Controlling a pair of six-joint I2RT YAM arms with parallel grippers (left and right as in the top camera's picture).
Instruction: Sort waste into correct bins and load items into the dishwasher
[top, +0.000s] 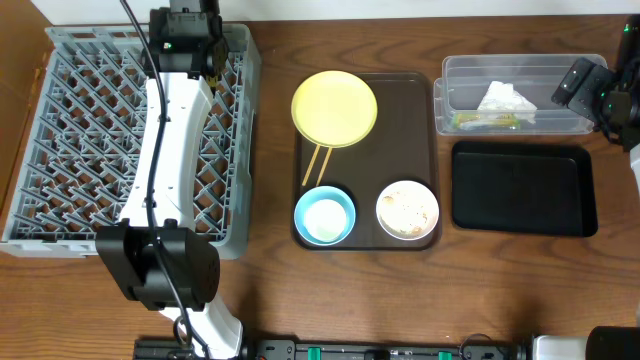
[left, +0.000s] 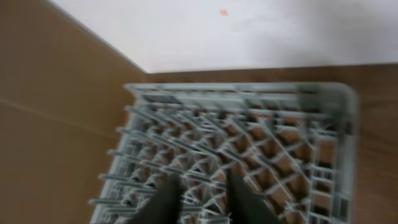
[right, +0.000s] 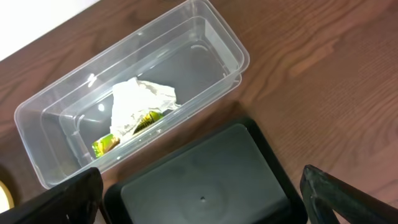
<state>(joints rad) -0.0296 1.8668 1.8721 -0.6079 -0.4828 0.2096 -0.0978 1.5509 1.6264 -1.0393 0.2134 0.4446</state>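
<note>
The grey dishwasher rack (top: 80, 140) fills the left of the table. My left gripper (top: 205, 55) hovers over its far edge. In the left wrist view the left gripper (left: 202, 179) stands slightly open above the pegs (left: 267, 143), with nothing between its fingers. A yellow plate (top: 335, 108), chopsticks (top: 318, 165), a light blue bowl (top: 325, 215) and a white bowl (top: 408, 210) holding food scraps rest on the brown tray (top: 425, 120). The clear tub (right: 205, 50) contains white paper (right: 140, 99) and a green wrapper (right: 106, 144). My right gripper (right: 202, 196) hangs wide open and empty at the right end of the clear tub.
In the overhead view the clear tub (top: 450, 100) and black tray (top: 523, 188) sit side by side at the right, and my right gripper (top: 580, 85) is at the tub's right end. Bare wooden tabletop (top: 270, 150) separates rack and brown tray.
</note>
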